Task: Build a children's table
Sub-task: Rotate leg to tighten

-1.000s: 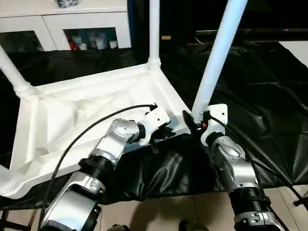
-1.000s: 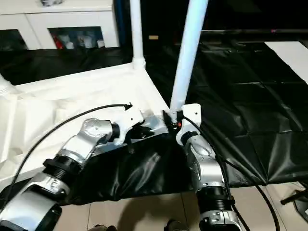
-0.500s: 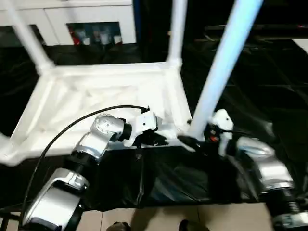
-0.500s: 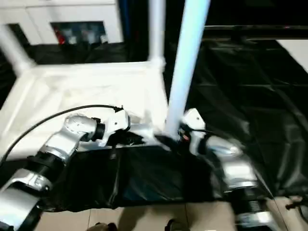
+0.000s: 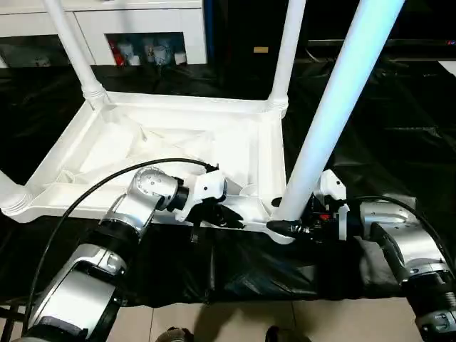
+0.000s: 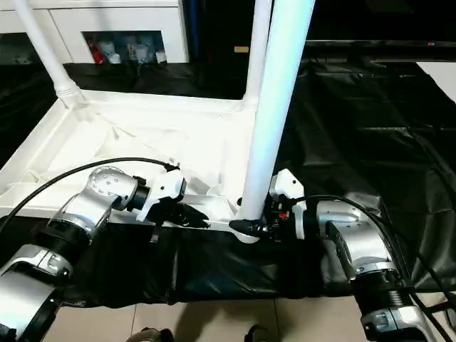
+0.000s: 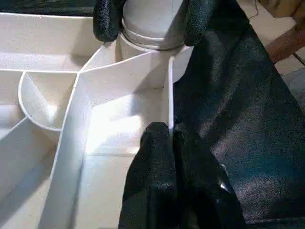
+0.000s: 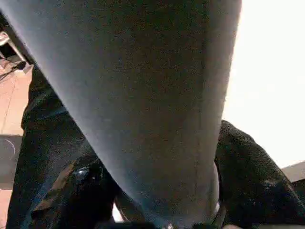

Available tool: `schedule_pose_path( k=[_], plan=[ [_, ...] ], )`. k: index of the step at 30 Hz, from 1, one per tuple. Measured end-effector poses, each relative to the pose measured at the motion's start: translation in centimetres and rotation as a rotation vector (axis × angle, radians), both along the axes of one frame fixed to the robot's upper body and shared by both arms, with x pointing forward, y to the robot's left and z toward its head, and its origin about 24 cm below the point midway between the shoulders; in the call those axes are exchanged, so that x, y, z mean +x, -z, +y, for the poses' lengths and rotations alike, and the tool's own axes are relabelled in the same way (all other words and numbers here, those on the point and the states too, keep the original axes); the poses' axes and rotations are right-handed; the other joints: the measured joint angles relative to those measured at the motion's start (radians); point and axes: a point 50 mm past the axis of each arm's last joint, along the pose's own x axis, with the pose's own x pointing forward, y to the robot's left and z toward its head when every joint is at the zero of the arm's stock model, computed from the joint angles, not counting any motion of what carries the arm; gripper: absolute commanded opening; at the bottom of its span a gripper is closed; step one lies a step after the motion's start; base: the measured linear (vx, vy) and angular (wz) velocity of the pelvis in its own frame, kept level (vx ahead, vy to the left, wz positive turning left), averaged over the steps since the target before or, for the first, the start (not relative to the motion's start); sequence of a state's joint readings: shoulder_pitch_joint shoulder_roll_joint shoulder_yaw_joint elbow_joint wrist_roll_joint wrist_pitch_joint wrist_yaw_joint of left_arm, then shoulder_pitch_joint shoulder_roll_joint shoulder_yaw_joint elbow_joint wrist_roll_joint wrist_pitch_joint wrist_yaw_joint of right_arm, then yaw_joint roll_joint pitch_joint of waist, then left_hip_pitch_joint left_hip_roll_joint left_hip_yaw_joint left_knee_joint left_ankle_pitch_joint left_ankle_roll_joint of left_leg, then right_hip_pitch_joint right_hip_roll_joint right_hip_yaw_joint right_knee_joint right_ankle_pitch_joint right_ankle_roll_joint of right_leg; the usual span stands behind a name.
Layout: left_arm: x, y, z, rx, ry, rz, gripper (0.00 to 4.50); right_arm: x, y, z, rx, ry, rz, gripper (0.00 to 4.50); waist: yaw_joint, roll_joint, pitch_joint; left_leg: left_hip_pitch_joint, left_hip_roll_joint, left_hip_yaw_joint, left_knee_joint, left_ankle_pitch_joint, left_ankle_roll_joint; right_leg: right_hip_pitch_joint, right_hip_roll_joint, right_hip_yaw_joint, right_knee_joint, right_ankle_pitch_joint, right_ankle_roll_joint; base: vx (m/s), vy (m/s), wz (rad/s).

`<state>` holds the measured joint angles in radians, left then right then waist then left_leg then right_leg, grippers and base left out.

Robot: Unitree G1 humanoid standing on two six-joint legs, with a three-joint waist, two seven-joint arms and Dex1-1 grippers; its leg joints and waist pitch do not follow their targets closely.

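The right arm has swung out sideways at the near leg (image 5: 335, 100).
Right tool (image 5: 285, 222) clasps the leg's base; left tool (image 7: 167, 138), closed, pinches the upturned tabletop's (image 5: 142, 153) near rim on black sheeting (image 5: 399, 128).

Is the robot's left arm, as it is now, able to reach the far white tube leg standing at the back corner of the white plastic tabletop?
Probably not without letting go: the left gripper is shut on the near rim of the white plastic tabletop, and the far white tube leg stands across the whole tabletop from it.
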<state>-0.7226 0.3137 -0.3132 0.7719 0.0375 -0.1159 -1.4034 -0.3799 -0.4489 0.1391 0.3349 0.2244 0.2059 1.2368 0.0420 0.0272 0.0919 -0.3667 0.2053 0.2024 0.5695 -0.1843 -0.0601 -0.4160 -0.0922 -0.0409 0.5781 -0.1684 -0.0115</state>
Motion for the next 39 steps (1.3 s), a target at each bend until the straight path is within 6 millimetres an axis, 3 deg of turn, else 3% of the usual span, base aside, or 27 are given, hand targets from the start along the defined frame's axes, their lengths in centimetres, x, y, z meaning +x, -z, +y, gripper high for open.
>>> schedule_pose_path(
  k=[5, 10, 14, 17, 21, 22, 23, 26, 29, 35, 39],
  plan=[
    [0.2, 0.2, -0.2, -0.004, -0.047, 0.002, 0.00, -0.1, 0.5, 0.3, 0.030, 0.087, -0.019, 2.51, 0.002, 0.000, 0.000, 0.003, 0.000, 0.000, 0.000, 0.000, 0.000, 0.003, 0.000, 0.000, 0.000, 0.000, 0.000, 0.000, 0.000, 0.00],
    [1.1, 0.1, -1.0, -0.005, -0.193, -0.028, 0.00, 0.6, 1.1, 1.2, 0.089, 0.394, -0.061, 2.50, -0.010, -0.001, 0.001, 0.005, -0.002, 0.000, -0.001, 0.000, 0.000, 0.004, 0.000, 0.002, -0.002, -0.004, 0.006, -0.011, 0.001, -0.01],
    [1.3, 0.2, -2.9, -0.023, -0.357, -0.050, 0.00, 2.0, 1.5, 3.0, 0.138, 0.771, -0.082, 2.49, -0.029, -0.003, 0.002, 0.009, -0.003, -0.003, -0.001, 0.003, -0.006, 0.003, -0.001, 0.002, -0.004, -0.004, 0.007, 0.000, 0.000, 0.00],
    [1.2, 0.3, -4.1, -0.046, -0.434, -0.051, 0.00, 3.0, 1.4, 3.7, 0.131, 0.911, -0.095, 2.49, -0.039, -0.002, 0.001, 0.009, -0.004, -0.003, -0.003, 0.003, -0.006, 0.004, -0.001, 0.002, -0.008, -0.004, 0.007, 0.000, 0.000, 0.00],
    [1.2, 0.2, -4.5, -0.049, -0.464, -0.062, 0.00, 3.5, 1.3, 4.2, 0.124, 0.968, -0.107, 2.49, -0.039, -0.001, 0.000, 0.009, -0.005, -0.003, -0.006, 0.003, -0.006, 0.005, -0.001, 0.002, -0.009, -0.004, 0.007, 0.000, 0.000, 0.00],
    [1.2, 0.2, -4.5, -0.047, -0.465, -0.063, 0.00, 3.5, 1.3, 4.2, 0.123, 0.971, -0.110, 2.49, -0.040, 0.000, 0.000, 0.009, -0.005, -0.003, -0.007, 0.003, -0.006, 0.005, -0.001, 0.002, -0.009, -0.004, 0.007, 0.000, 0.000, 0.00],
    [1.2, 0.2, -4.5, -0.046, -0.467, -0.066, 0.00, 3.5, 1.2, 4.2, 0.119, 0.972, -0.119, 3.05, -0.040, 0.000, 0.000, 0.009, -0.005, -0.003, -0.008, 0.003, -0.006, 0.005, -0.001, 0.002, -0.009, -0.004, 0.007, 0.000, 0.000, 0.00],
    [1.1, 0.0, -4.6, -0.049, -0.463, -0.077, 0.00, 3.4, 1.2, 4.2, 0.108, 0.960, -0.158, 3.19, -0.039, 0.000, 0.001, 0.008, -0.005, -0.003, -0.011, 0.003, -0.006, 0.003, 0.000, 0.002, -0.009, -0.004, 0.007, 0.000, 0.000, 0.00],
    [1.1, -0.2, -4.3, -0.049, -0.429, -0.095, 0.00, 3.4, 1.0, 3.5, 0.068, 0.859, -0.195, 3.63, -0.039, 0.000, 0.001, 0.004, -0.004, -0.003, -0.011, 0.003, -0.006, 0.001, 0.000, 0.002, -0.009, -0.002, 0.005, 0.000, 0.000, 0.00],
    [0.7, -0.5, -2.2, -0.032, -0.273, -0.104, 0.00, 2.2, 0.4, 1.4, 0.015, 0.501, -0.199, 3.66, -0.037, 0.000, 0.001, -0.001, 0.000, -0.003, -0.015, 0.006, -0.001, -0.004, 0.002, -0.003, -0.008, 0.002, 0.007, 0.000, 0.000, 0.00],
    [0.3, -0.5, -1.0, -0.021, -0.184, -0.070, 0.00, 1.2, 0.2, 1.1, 0.013, 0.295, -0.157, 3.66, -0.026, 0.001, 0.002, -0.001, 0.002, -0.003, -0.014, 0.006, -0.001, -0.005, 0.004, -0.006, -0.006, 0.001, 0.006, 0.000, 0.000, 0.00]
  ],
)
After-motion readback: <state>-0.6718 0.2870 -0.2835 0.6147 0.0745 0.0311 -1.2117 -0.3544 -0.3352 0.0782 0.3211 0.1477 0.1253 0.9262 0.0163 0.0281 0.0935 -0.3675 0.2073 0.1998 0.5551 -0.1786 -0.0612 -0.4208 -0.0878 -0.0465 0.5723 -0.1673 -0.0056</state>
